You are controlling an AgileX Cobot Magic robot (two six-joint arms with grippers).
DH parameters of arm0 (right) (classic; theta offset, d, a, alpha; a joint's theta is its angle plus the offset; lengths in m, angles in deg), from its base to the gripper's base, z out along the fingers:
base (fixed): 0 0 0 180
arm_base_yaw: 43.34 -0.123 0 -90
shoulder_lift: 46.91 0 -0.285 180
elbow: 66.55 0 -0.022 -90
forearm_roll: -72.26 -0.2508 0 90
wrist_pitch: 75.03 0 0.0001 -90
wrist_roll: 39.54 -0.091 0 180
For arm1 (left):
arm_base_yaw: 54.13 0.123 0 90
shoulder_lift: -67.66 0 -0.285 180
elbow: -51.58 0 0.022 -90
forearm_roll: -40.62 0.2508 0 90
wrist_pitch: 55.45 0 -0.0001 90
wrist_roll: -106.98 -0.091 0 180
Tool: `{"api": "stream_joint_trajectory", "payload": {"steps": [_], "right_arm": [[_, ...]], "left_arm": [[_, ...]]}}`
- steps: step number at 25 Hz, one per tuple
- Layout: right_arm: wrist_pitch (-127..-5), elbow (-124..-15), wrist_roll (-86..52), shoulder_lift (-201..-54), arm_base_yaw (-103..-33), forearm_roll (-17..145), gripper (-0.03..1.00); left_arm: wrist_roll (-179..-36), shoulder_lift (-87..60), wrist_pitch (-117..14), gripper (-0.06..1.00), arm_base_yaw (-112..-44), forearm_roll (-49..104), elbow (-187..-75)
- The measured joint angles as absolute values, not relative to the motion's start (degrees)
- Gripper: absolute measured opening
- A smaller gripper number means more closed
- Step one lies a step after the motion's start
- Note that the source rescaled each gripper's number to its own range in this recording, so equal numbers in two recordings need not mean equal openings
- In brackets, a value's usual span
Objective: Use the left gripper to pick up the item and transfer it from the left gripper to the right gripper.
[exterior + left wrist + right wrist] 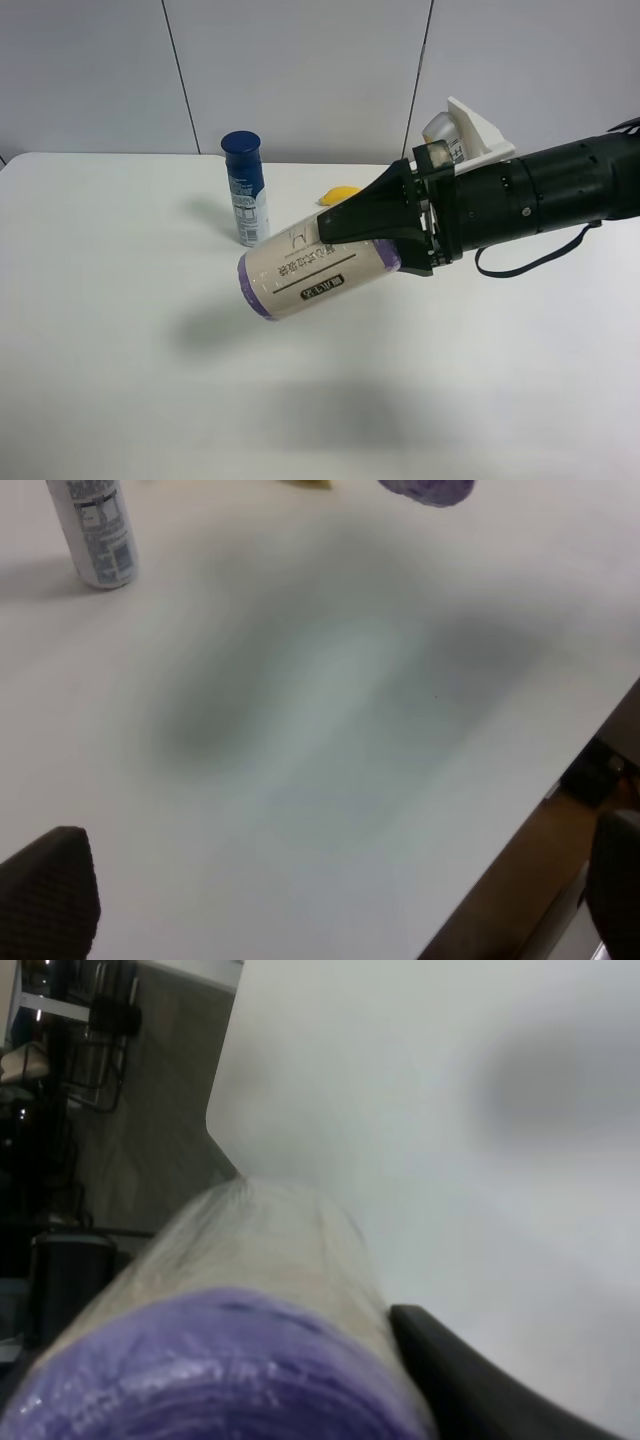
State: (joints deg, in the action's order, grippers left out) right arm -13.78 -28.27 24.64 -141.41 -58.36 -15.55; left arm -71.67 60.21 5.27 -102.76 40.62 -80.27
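Note:
The item (315,268), a fat roll with purple ends and a cream label, hangs tilted above the white table (110,330). My right gripper (345,245), black with a white bracket (480,135), is shut on the item's far end. In the right wrist view the item (250,1340) fills the lower left, with one black finger (470,1380) against it. My left gripper (330,900) is open and empty over the table, out of the exterior high view. A purple end of the item (428,488) shows at the edge of the left wrist view.
A tall blue-capped bottle (245,190) stands upright behind the item and also shows in the left wrist view (95,530). A yellow banana (340,194) lies behind the roll. The table's edge (530,810) runs near the left gripper.

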Motion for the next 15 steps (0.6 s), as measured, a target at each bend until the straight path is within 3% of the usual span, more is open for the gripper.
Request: {"api": "stream_joint_trajectory", "payload": {"steps": [7,15], "right_arm": [[-13.8,-28.3,24.6,-141.4,-58.4,-15.5,0.0],[-13.8,-28.3,24.6,-141.4,-58.4,-15.5,0.0]], "left_arm": [[-71.7,60.2,5.3,0.99,-101.2,40.9,-80.3],[-71.7,60.2,5.3,0.99,-85.6,40.6,-80.3]]}}
